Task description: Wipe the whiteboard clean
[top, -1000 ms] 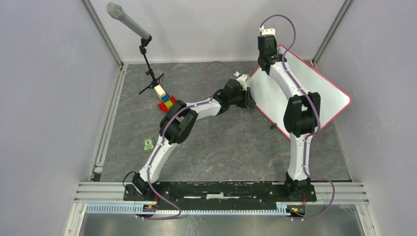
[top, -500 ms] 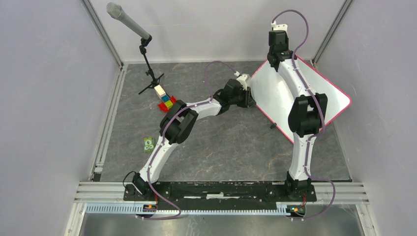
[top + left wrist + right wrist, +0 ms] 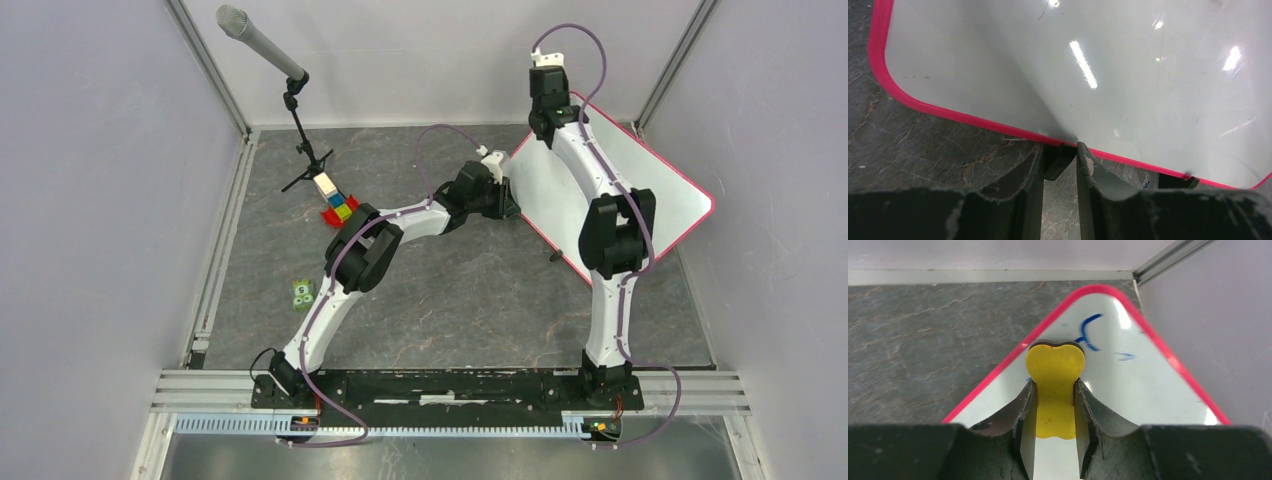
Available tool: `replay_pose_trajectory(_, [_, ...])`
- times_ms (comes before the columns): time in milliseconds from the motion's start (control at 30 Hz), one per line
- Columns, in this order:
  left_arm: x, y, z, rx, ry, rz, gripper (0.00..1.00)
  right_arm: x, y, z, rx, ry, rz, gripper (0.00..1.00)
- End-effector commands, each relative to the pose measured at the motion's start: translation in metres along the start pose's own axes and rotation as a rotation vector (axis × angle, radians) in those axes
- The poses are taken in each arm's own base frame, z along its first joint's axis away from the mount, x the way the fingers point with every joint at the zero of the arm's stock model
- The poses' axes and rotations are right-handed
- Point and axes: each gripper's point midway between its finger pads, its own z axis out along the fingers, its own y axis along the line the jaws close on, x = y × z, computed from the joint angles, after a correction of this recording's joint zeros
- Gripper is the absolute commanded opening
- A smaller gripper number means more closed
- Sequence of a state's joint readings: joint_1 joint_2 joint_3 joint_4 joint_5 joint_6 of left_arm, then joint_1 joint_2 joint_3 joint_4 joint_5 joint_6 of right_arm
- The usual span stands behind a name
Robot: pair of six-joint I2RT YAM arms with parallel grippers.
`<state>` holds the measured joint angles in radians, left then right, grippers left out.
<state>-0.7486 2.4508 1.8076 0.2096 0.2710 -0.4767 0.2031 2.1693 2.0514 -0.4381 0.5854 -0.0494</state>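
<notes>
Right gripper (image 3: 1054,386): clamps yellow eraser (image 3: 1055,360) on whiteboard (image 3: 1148,395) | left gripper (image 3: 1059,150): pinches its edge

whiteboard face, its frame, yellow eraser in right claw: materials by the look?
whiteboard face: glossy coated sheet, sharp lamp reflections.
frame: smooth pink-red plastic, probably; rounded moulded corners.
yellow eraser: matte, plastic or dense foam, unclear; dark strip at its front edge may be felt.

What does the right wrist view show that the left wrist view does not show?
Only the right wrist view: a yellow eraser held in the right pincer, and blue marks on the whiteboard near its far corner. Only the left wrist view: the left pincer shut at the pink frame, a small black foot between its fingers. Both: the whiteboard and the grey table.
</notes>
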Motion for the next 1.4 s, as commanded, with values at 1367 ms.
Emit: replay_pose_trajectory(1367, [0.011, -0.012, 0.009, 0.030, 0.021, 0.004, 0.23, -0.049, -0.037, -0.013, 0.173, -0.133, -0.048, 0.63])
